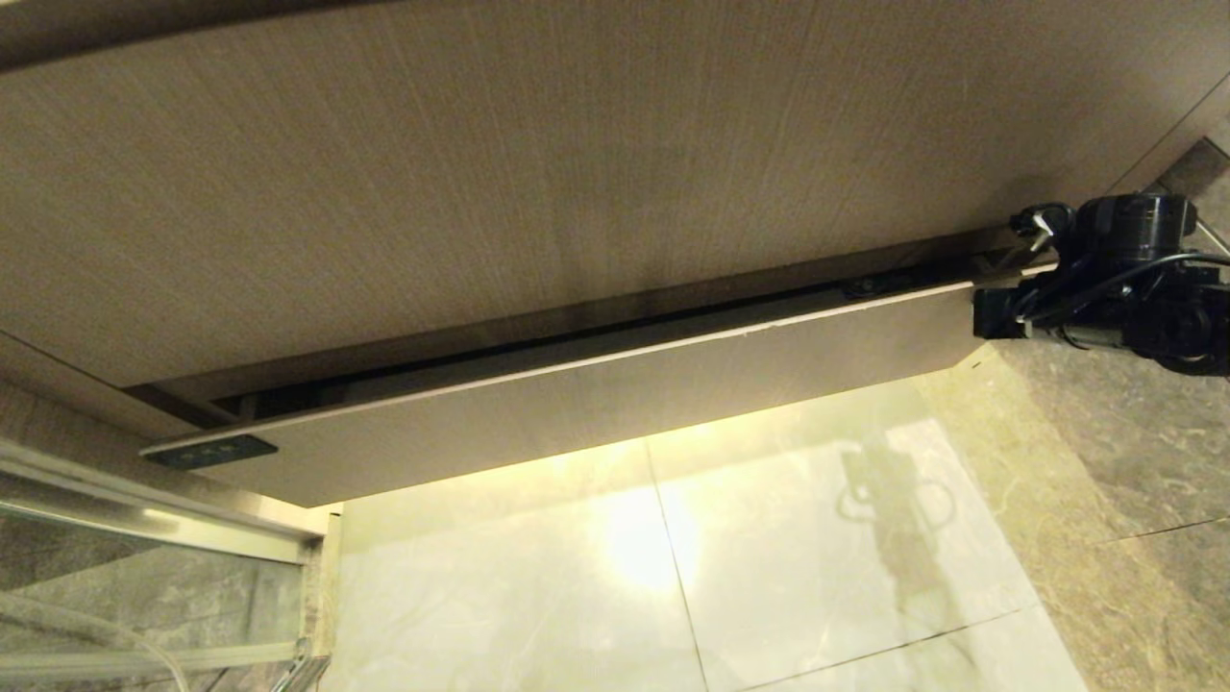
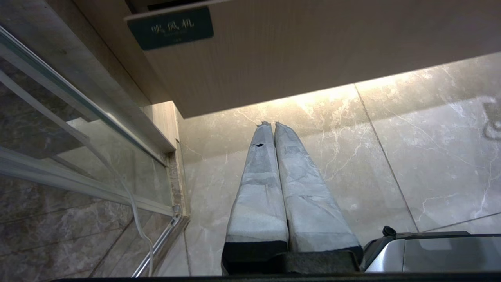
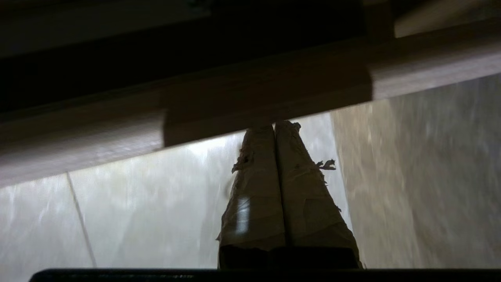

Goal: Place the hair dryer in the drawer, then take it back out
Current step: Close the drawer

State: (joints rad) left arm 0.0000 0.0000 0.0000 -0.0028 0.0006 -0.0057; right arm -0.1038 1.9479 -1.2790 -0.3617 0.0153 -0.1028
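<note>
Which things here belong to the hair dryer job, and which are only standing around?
For the job:
- drawer, slightly open
- right gripper, shut, at the drawer's front edge
- hair dryer: not visible

Just around:
- left gripper, shut, parked above the floor
- dark label plate
- glass panel
- marble floor

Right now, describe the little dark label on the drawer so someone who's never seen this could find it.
Start at the long pale wooden drawer front standing slightly open under the wood counter, above the glossy marble floor. Follow it to the end nearest the glass panel: the small dark green rectangular label sits at that top corner, the only dark plate bearing pale lettering.
</note>
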